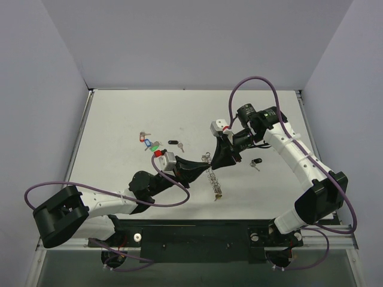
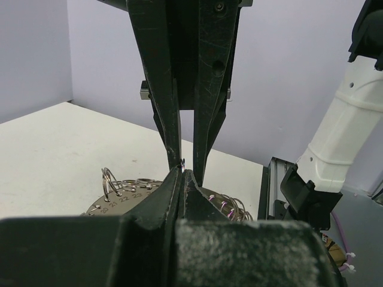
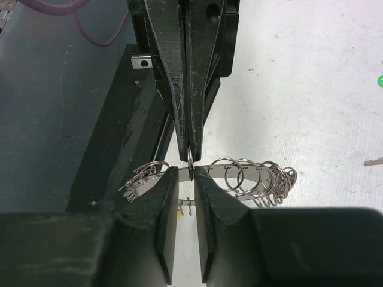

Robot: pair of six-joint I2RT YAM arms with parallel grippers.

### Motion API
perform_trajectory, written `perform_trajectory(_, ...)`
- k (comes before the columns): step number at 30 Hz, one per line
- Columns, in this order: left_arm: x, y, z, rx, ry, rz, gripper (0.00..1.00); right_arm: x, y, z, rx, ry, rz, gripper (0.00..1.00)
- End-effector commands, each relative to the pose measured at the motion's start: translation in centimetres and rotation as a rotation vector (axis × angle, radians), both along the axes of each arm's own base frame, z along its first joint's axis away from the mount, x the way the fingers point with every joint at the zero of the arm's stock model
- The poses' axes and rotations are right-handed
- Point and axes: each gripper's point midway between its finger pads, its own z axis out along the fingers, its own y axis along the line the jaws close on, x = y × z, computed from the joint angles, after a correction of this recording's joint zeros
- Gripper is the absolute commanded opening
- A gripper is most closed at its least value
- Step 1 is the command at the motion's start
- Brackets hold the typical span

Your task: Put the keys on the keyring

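Here, top view: white table [image 1: 119, 119] inside grey walls. Two black two-finger grippers meet mid-table, L gripper [image 1: 203, 161] from the left and R gripper [image 1: 214, 162] from the right, hiding a middle part of the silver wire keyring fringed w/ small rings [image 1: 213, 179], which shows above and below them. Tiny silver keys w/ plastic tags lie scattered: blue-tag key [image 1: 146, 142] and green-tag key [image 1: 155, 146] to the left, black-tag key [image 1: 174, 142] near these, a second black-tag key [image 1: 256, 162] to the right.

L wrist view: L fingers [image 2: 170, 191] pressed together. R fingers [image 2: 206, 119] come down from above, a slit apart. The keyring's numbered band shows behind, partly blocked; white R arm link [image 2: 353, 119] stands at right.

R wrist view: L gripper is pinched shut on one small ring [image 3: 190, 158] of the keyring. R jaws stand narrowly apart either side of that ring, gripping nothing visible. The remaining rings fan out left and right along the band, over the table edge and black base plate [image 3: 114, 137].
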Motion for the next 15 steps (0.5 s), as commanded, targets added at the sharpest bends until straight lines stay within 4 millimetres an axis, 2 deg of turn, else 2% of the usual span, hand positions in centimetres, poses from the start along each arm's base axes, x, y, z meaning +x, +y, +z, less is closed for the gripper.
perform_trajectory(1, -0.5, 0.4, 3.5, -0.097, -0.066, -0.011, 0.0, -1.4, 0.4, 1.5, 0.056, 0.021, 0.026, 0.1)
perform_trajectory(6, -0.5, 0.4, 3.5, -0.097, -0.066, -0.011, 0.0, -1.5, 0.4, 1.3, 0.052, 0.024, 0.027, 0.0)
perform_trajectory(12, -0.3, 0.4, 3.3, -0.09, -0.054, -0.006, 0.0, -1.5, 0.4, 1.3, 0.021, 0.037, 0.014, 0.0)
perform_trajectory(15, 0.5, 0.6, 2.7, -0.081, -0.005, 0.033, 0.0, -0.7, 0.3, 1.3, -0.023, 0.049, -0.043, 0.0)
